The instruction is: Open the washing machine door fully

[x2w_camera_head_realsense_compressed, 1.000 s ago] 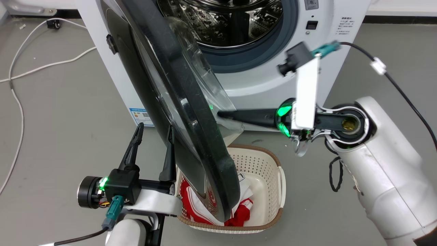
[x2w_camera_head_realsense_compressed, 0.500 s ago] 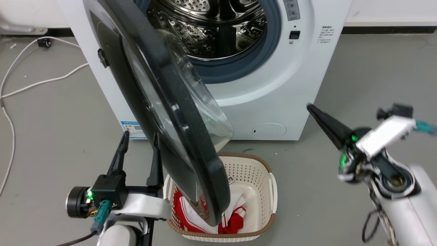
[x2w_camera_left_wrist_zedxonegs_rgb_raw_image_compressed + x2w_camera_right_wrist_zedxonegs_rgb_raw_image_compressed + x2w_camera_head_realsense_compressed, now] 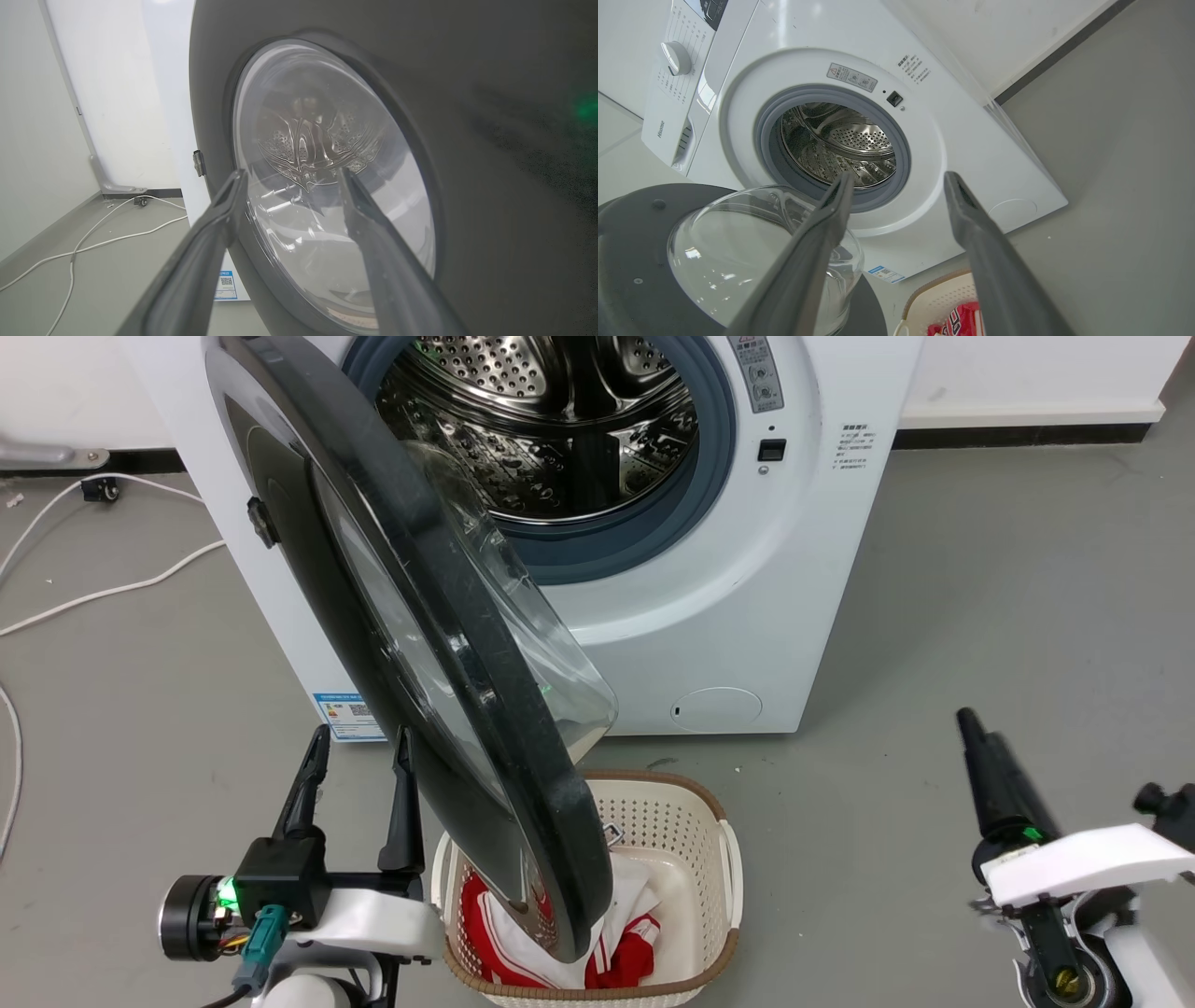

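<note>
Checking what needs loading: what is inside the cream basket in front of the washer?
Red and white clothing lies in the basket. The washing machine door covers its left part in the head view, so anything there is hidden.

I see the washing machine door [image 3: 439, 616] swung well out from the washing machine [image 3: 747, 597], hinged on my left and nearly edge-on to the head camera. Its wide black rim frames a bulging clear glass bowl [image 3: 551, 663] that faces the opening. The white front-loader stands on the floor, its perforated steel drum [image 3: 560, 439] exposed inside the grey gasket [image 3: 695, 513].
</note>
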You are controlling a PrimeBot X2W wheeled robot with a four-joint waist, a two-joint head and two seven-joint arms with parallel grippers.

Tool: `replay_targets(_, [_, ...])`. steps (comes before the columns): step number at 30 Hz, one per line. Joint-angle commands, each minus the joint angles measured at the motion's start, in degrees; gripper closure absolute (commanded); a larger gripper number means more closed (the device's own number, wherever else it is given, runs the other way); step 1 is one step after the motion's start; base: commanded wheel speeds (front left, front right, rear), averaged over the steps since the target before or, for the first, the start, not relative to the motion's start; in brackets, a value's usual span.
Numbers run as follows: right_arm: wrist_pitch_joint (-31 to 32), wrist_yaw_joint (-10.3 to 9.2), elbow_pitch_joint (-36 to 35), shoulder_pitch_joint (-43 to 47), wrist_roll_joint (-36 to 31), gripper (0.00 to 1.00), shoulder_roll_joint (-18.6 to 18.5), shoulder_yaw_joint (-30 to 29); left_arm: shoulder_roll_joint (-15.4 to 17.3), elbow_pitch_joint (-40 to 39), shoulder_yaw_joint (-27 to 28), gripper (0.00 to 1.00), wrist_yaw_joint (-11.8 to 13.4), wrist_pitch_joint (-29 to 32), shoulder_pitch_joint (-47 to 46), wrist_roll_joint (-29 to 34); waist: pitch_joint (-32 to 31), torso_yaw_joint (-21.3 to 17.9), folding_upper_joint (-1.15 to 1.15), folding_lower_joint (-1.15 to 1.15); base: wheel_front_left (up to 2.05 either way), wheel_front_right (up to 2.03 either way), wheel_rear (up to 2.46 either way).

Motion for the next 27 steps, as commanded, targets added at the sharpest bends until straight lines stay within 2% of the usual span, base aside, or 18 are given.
replay_targets(1, [-3.1, 0.00, 0.1, 0.4, -5.1, 0.00, -0.8, -0.4, 0.2, 0.1, 0.5, 0.00, -0.1, -0.1, 0.6, 0.3, -0.1, -0.1, 0.00, 0.00, 0.00, 0.00, 0.00])
replay_targets(5, [-7.8, 0.00, -0.3, 0.2, -22.8, 0.00, -0.4, -3.9, 0.2, -0.5, 0.8, 0.00, -0.2, -0.1, 0.7, 0.5, -0.2, -0.1, 0.00, 0.00, 0.00, 0.00, 0.00])
replay_targets(10, [-8.7, -0.01, -6.9, 1.6, -44.9, 0.00, 3.3, -11.1, 0.1, -0.9, 0.9, 0.00, -0.1, -0.1, 0.9, 0.5, -0.3, 0.0, 0.00, 0.00, 0.00, 0.00, 0.00])
replay_targets(15, [-6.2, -0.01, -15.8, 4.3, -59.5, 0.00, 7.5, -13.5, 0.1, -0.8, 0.9, 0.00, -0.2, -0.1, 0.9, 0.8, -0.4, 0.1, 0.00, 0.00, 0.00, 0.00, 0.00])
replay_targets(20, [-2.8, -0.02, -20.6, 8.3, -65.2, 0.00, 9.6, -11.9, 0.0, -0.8, 0.9, 0.00, -0.5, -0.1, 0.9, 1.0, -0.4, 0.3, 0.00, 0.00, 0.00, 0.00, 0.00])
replay_targets(27, [-2.5, -0.02, -19.9, 12.8, -64.9, 0.00, 10.5, -11.6, 0.0, -0.6, 0.7, 0.00, -0.7, -0.1, 1.0, 1.3, -0.8, 0.8, 0.00, 0.00, 0.00, 0.00, 0.00])
